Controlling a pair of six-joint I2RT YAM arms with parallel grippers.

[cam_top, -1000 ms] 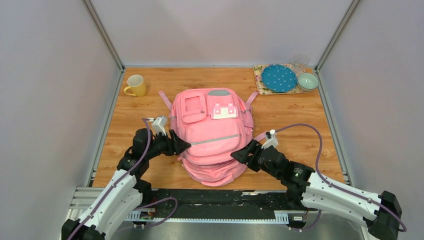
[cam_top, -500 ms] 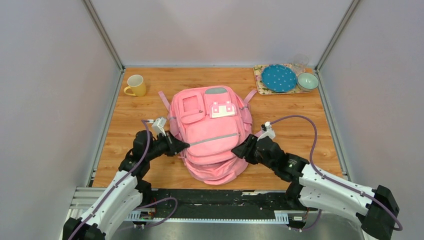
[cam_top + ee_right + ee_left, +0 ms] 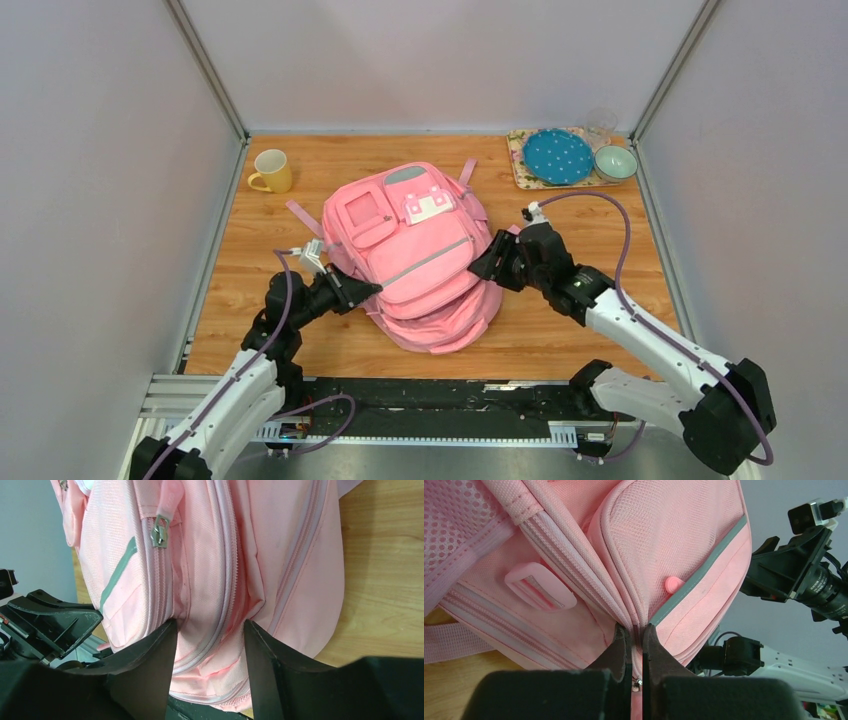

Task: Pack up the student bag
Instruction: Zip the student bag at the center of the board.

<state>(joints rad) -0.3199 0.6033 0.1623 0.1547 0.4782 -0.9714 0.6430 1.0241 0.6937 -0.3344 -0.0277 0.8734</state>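
The student bag (image 3: 410,250), a pink backpack with grey strips, lies front-up on the wooden table, skewed with its top toward the far left. My left gripper (image 3: 366,290) is at the bag's left edge. In the left wrist view its jaws (image 3: 636,632) are shut on a pinch of the bag's (image 3: 674,545) seam folds beside a grey strip. My right gripper (image 3: 490,266) is at the bag's right side. The right wrist view shows this gripper (image 3: 210,630) open around a thick bunch of the bag's (image 3: 210,555) zippered side fabric. A metal zip pull (image 3: 160,530) hangs above it.
A yellow mug (image 3: 270,170) stands at the far left. At the far right a patterned tray (image 3: 522,168) holds a blue dotted plate (image 3: 558,156), a green bowl (image 3: 615,162) and a clear glass (image 3: 600,122). Walls and metal rails close in both sides.
My left gripper has closed on the bag's side. The right arm has swung away from me, and the bag has slid farther up the table and turned counter-clockwise.
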